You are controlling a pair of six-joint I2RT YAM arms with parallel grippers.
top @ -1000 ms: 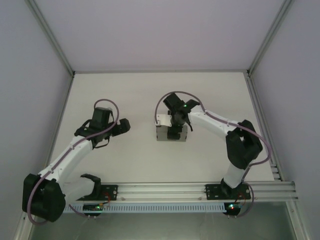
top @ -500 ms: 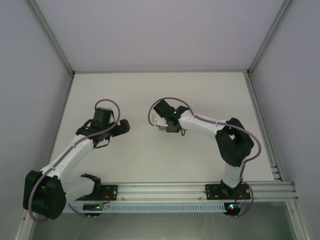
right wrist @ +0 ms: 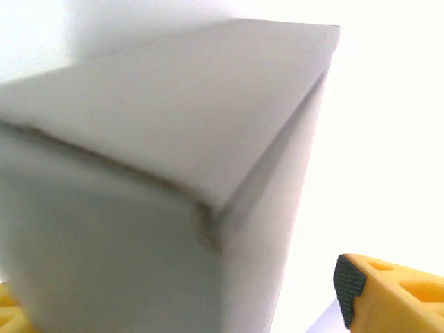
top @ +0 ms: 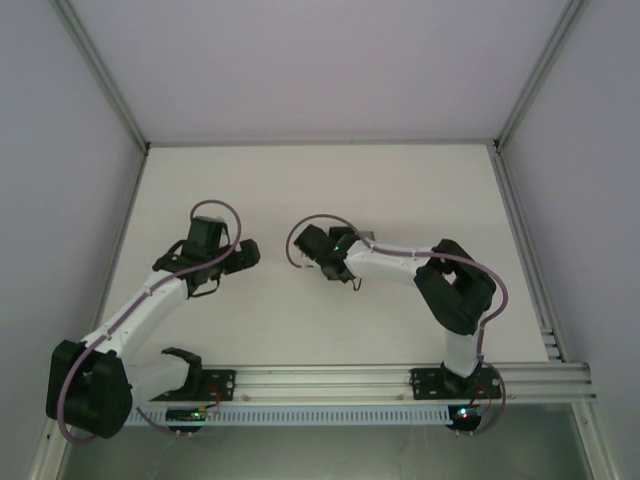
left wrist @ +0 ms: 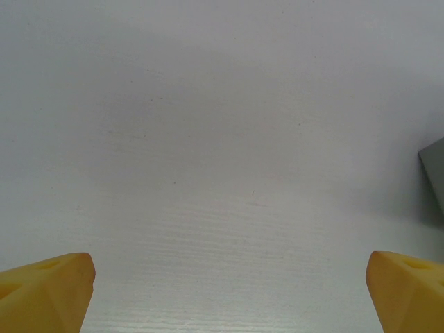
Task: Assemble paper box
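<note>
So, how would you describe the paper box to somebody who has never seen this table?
Start from the white table and find the right arm's tool near its middle. The paper box sits right at that tool, between its yellow fingers. It is plain, unmarked matte grey cardboard with folded edges, unlike the yellow and black tool parts beside it.

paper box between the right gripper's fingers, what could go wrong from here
The right gripper straddles the paper box closely, one finger clear of its wall; closing could shove or crush the thin card.
The left gripper is open, apart from the box; nothing would brace it if it slides.
</note>
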